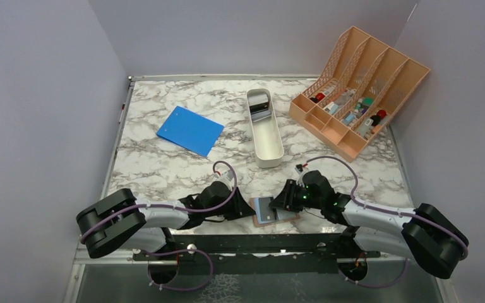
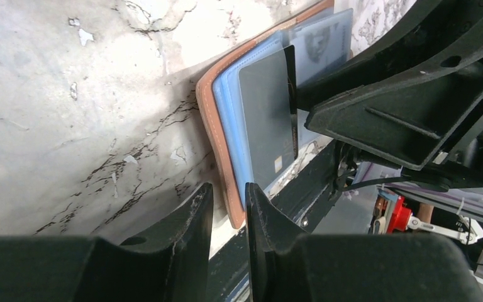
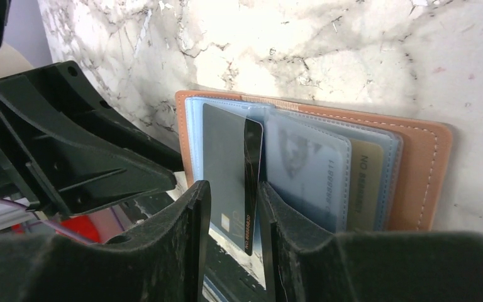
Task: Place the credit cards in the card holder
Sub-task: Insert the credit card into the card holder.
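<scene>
The holder [image 1: 275, 211] is noted open at the near edge of the table [image 1: 164, 167], a dark card [image 3: 226, 157] part-sleeved between narrowly parted jaws of the right pincer [image 3: 234, 189], the left pincer [image 2: 229, 192] narrow about the holder's left edge; the card could be dragged out, or the holder pushed overboard, if snagged on retreat.

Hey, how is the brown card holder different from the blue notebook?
The card holder is brown outside, pale blue inside; the notebook is plain blue. The card holder lies open, cards showing; the notebook shows only its cover. The card holder sits at the near edge between the left claw and right claw; the notebook lies farther back on the left and looks larger. Both lie flat on the marble table.
</scene>
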Available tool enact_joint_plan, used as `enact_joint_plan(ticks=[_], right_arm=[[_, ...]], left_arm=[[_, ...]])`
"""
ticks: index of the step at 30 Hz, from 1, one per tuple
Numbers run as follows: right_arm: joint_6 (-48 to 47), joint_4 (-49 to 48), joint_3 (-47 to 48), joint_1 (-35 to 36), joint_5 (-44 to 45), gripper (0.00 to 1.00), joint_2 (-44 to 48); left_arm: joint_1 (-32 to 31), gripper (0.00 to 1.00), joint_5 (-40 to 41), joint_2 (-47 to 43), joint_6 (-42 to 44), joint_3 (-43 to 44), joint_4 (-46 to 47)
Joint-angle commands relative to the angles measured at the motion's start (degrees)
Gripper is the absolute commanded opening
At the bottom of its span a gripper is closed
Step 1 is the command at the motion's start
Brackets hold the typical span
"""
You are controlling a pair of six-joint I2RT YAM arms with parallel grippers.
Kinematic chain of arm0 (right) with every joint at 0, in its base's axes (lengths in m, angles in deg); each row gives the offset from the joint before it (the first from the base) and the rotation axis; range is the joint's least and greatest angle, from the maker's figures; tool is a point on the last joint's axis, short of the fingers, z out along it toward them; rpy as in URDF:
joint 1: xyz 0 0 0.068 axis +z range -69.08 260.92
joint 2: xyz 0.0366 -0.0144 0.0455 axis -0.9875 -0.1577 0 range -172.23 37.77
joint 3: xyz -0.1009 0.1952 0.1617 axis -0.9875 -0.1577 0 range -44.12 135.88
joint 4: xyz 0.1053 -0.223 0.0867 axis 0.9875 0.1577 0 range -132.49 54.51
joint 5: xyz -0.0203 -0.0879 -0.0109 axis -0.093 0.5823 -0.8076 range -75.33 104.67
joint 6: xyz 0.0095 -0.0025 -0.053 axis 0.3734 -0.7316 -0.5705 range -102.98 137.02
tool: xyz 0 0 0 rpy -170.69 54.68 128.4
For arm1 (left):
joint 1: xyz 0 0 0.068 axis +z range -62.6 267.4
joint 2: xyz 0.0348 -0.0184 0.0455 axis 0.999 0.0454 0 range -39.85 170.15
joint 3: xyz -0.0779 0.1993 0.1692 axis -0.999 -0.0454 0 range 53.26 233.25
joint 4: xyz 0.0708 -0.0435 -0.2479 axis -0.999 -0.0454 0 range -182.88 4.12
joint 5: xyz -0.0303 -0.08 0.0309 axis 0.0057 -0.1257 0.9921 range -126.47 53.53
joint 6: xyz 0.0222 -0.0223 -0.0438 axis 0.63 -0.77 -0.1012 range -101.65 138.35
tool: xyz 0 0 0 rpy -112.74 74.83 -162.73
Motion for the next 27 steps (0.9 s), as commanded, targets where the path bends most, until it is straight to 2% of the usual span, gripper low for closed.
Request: enact_joint_plan(ticks=[1, 9, 14, 17, 20, 24, 27], right_arm=[[-3.0, 3.2, 1.5, 0.2, 1.7, 0.39, 0.0], [-1.3, -3.4, 2.1, 0.2, -1.9, 0.39, -6.8], [-0.8, -6.6, 1.2, 0.2, -3.1, 0.20, -6.5], [-0.7, -5.5, 0.5, 0.2, -2.3, 0.16, -5.1], [-1.6, -1.5, 0.9, 0.2, -0.8, 0.20, -3.0], [-3.9, 5.5, 3.7, 0.2, 0.1, 0.35, 0.6], [-5.3, 10.3, 6.0, 0.2, 1.0, 0.39, 2.8]], left_arm=[[-0.4, 0.28, 0.2, -1.9, 0.5, 0.6, 0.8], [-0.5, 0.26, 0.2, -1.1, 1.3, 1.1, 0.7], [-0.5, 0.26, 0.0, 0.9, 2.0, 2.0, 0.7], [-0.5, 0.26, -0.3, 1.8, 2.1, 2.5, 0.7], [-0.5, 0.26, 0.3, 1.3, 1.5, 1.7, 0.7], [-0.5, 0.33, 1.5, -0.1, 1.0, 0.8, 0.5], [-0.5, 0.36, 1.4, 0.1, 0.9, 0.8, 0.4]])
